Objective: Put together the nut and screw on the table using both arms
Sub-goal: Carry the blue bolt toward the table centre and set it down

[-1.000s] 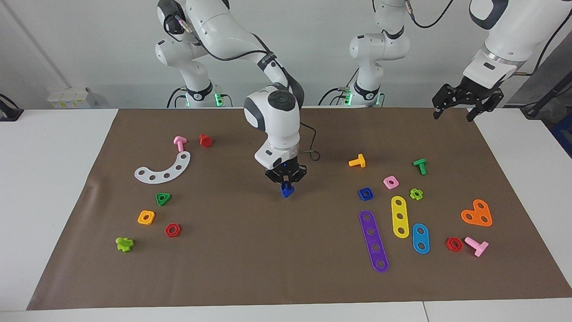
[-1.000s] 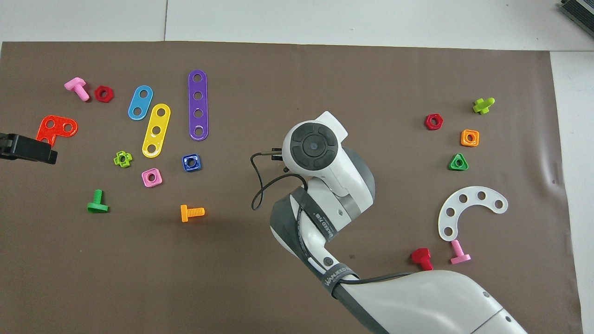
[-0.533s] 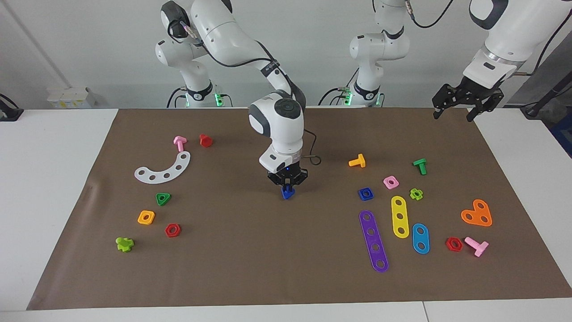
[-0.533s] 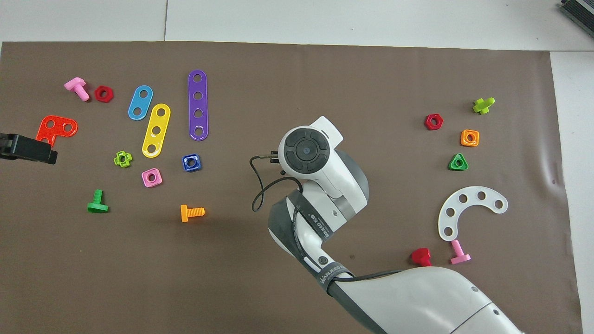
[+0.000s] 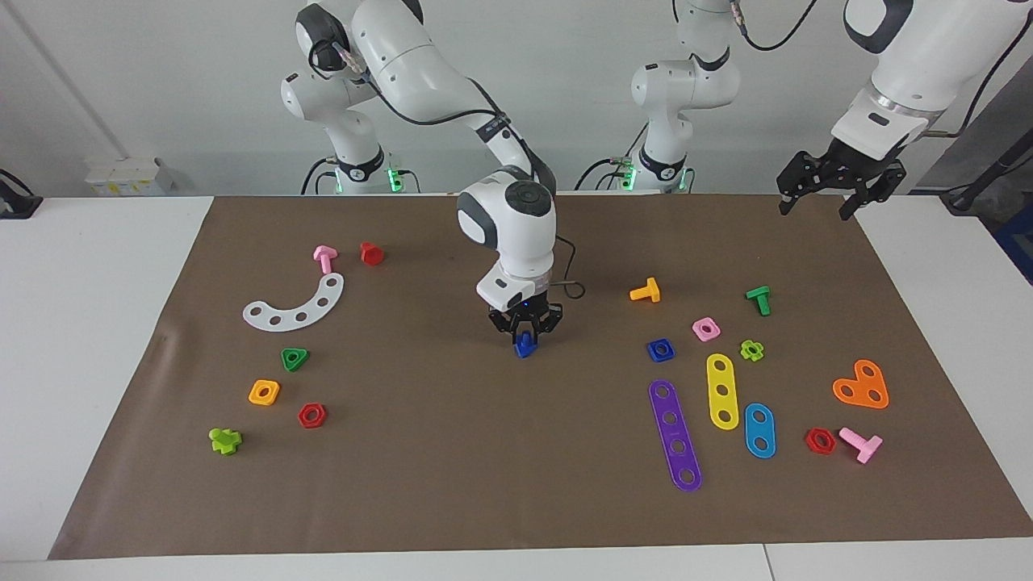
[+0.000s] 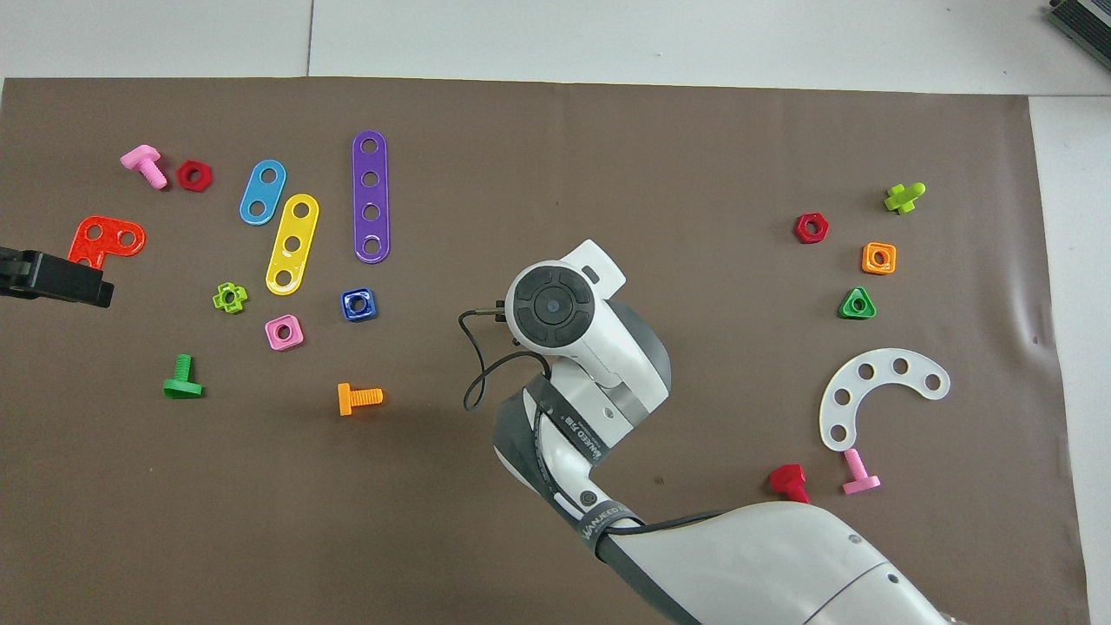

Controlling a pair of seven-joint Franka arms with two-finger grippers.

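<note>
My right gripper (image 5: pixel 525 334) points straight down over the middle of the brown mat (image 5: pixel 452 452), opening around the dark-blue screw (image 5: pixel 525 348), low over the mat. In the overhead view the right arm's wrist (image 6: pixel 552 305) hides both. The blue square nut (image 5: pixel 660 349) lies flat on the mat toward the left arm's end, and shows in the overhead view (image 6: pixel 358 305). My left gripper (image 5: pixel 817 206) hangs open and empty, high over the mat's corner at the left arm's end; its tip shows in the overhead view (image 6: pixel 54 278).
Around the nut lie a pink square nut (image 5: pixel 705 328), an orange bolt (image 5: pixel 646 291), a purple strip (image 5: pixel 675 434) and a yellow strip (image 5: pixel 722 390). Toward the right arm's end lie a green triangular nut (image 5: pixel 294 358), an orange square nut (image 5: pixel 264 392) and a white curved strip (image 5: pixel 296 306).
My right gripper has carried the screw a little toward the left arm's end of the table. The left arm has barely moved.
</note>
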